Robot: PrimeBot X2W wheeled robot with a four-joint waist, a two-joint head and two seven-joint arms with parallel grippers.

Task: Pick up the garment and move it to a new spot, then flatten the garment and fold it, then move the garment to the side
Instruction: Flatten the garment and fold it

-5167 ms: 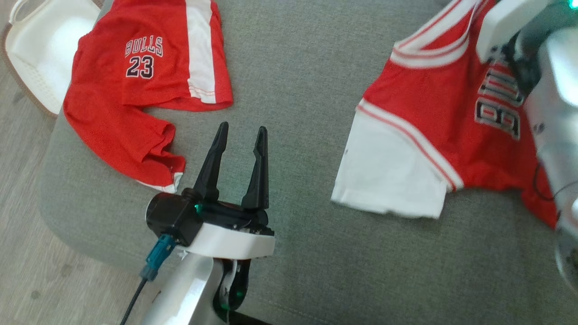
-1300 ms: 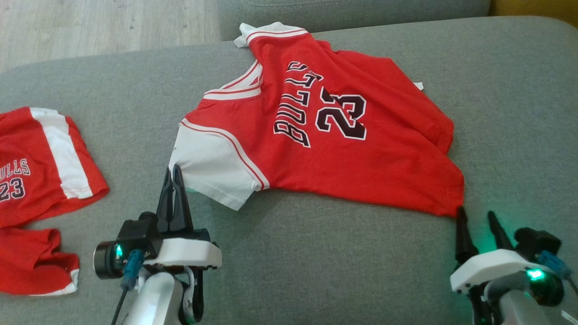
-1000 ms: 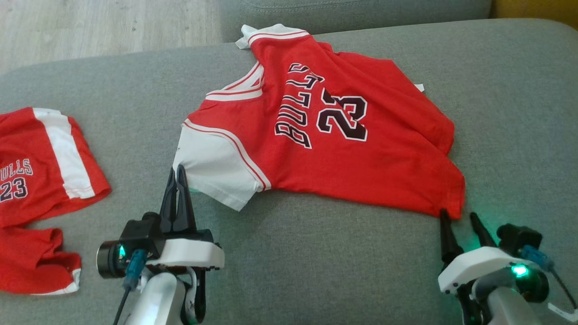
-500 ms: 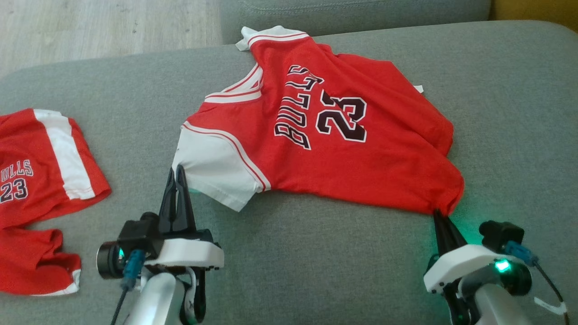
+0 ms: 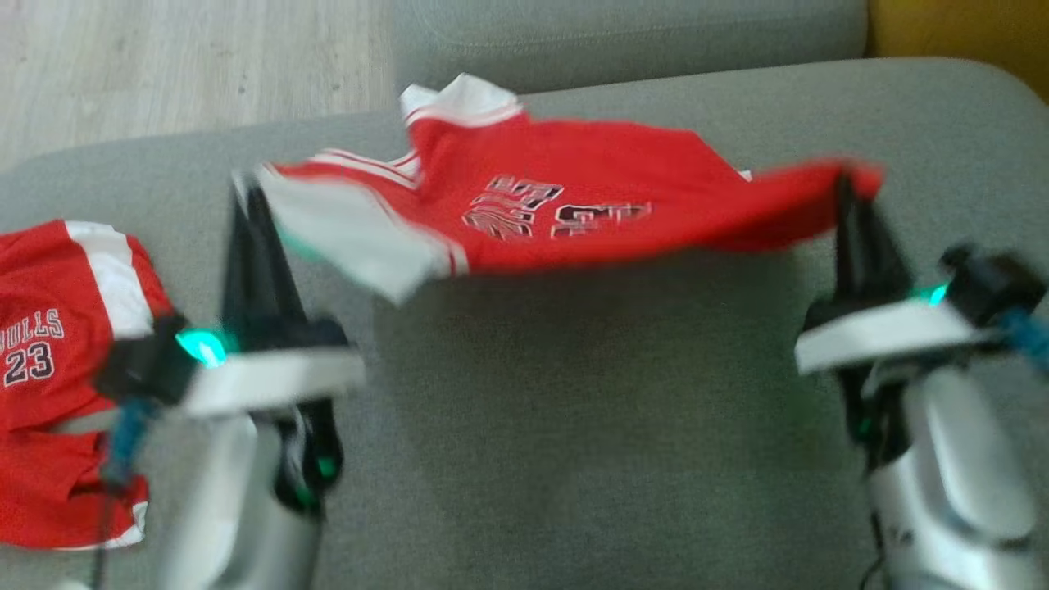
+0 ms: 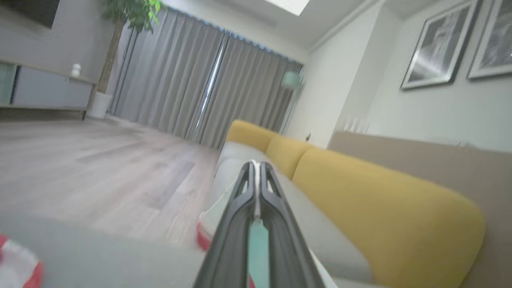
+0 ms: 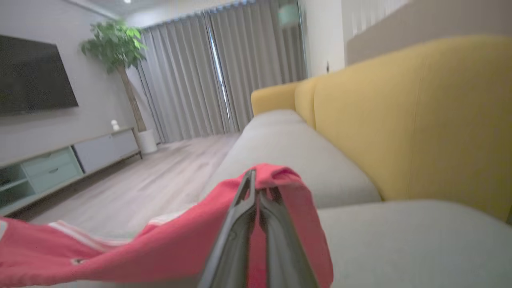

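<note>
At the right gripper (image 5: 848, 190), 2 dark fingers pressed together on the red hem corner of the Bulls 23 jersey (image 5: 574, 168). At the left gripper (image 5: 244, 201), fingers also together, clamped on the edge of the white sleeve, with a thin white strip between them in the left wrist view. Jersey stretched between the 2 grippers, its near edge hanging above the grey sofa seat (image 5: 574, 410). Far sleeve and far edge lower, close to the seat; contact there hard to tell because of blur. Under and in front of the jersey, wide bare grey seat. To the left, matching red shorts (image 5: 49, 344) lying on the seat, just beside the left wrist. Beyond the far edge of the seat, a second grey cushion (image 5: 623, 33) and wooden floor (image 5: 164, 65). At the far right corner, a yellow backrest (image 5: 959, 29). Both pale forearms (image 5: 951, 459) rising from the bottom edge of the head view, well apart, fingers pointing away from the robot and upward.
</note>
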